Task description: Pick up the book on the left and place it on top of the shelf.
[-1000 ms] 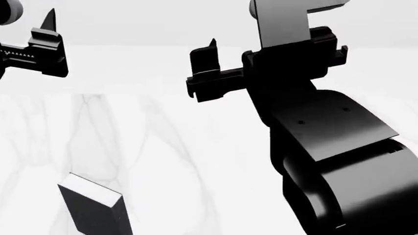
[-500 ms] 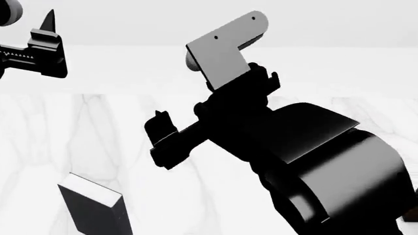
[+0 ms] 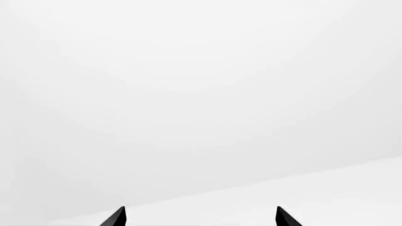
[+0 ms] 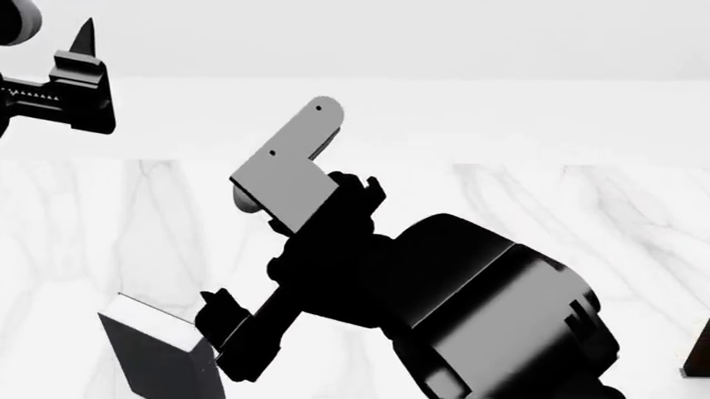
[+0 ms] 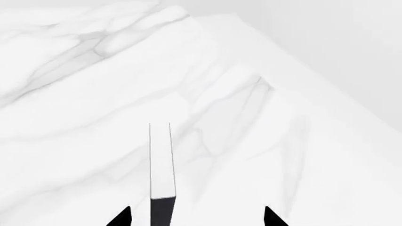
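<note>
Head view shows my right gripper [image 4: 228,332] has swung down from the upper middle to the lower left, beside the thin black hardcover book with white page edges [image 4: 161,353] standing on the white marbled worktop [image 4: 554,208]. Its fingers [image 5: 122,217] are spread, just short of the book, so I judge a grasp is near. The left gripper [image 4: 66,79] idles upper left, fingers apart.

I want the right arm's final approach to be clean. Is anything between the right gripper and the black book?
Nothing visible. In the right wrist view the book stands edge-on beyond the open fingertips of the right gripper, with only bare marble table around it.
</note>
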{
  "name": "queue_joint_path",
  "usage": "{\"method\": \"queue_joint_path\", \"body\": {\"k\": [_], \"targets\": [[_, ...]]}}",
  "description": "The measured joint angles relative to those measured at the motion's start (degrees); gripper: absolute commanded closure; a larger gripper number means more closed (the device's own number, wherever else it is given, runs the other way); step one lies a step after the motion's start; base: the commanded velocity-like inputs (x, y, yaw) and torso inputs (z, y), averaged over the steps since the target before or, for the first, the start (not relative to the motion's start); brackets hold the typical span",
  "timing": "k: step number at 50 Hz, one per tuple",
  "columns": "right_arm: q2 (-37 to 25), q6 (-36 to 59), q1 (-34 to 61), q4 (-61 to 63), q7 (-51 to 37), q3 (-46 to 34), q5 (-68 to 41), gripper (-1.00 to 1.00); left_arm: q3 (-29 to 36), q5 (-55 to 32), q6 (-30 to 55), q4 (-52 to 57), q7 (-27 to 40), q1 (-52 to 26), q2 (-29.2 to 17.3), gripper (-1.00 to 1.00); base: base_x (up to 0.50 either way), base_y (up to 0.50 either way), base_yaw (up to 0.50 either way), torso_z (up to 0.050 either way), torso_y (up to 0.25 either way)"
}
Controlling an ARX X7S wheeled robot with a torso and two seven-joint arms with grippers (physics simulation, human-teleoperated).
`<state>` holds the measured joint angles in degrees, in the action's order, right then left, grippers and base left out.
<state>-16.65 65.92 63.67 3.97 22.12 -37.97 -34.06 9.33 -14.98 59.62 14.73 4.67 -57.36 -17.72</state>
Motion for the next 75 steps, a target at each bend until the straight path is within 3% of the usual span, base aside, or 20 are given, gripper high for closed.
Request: {"method": "queue_joint_path", "body": {"k": [53,75], "targets": [[14.5,-21.1,-0.6,-31.5,6.8,-16.3,8.0,-1.0,0.3,-0.9,0.3,0.3,0.7,0.7,-0.9,-1.0,0.0,0.0,0.0,0.0,0.0],[16.4,-36.6,7.2,-48.4,1.0,-39.9,-15.5,-1.0,0.2,-1.3,0.7,1.0,1.0,1.2,-1.4,-1.0,0.0,0.0,0.0,0.0,0.0]]}}
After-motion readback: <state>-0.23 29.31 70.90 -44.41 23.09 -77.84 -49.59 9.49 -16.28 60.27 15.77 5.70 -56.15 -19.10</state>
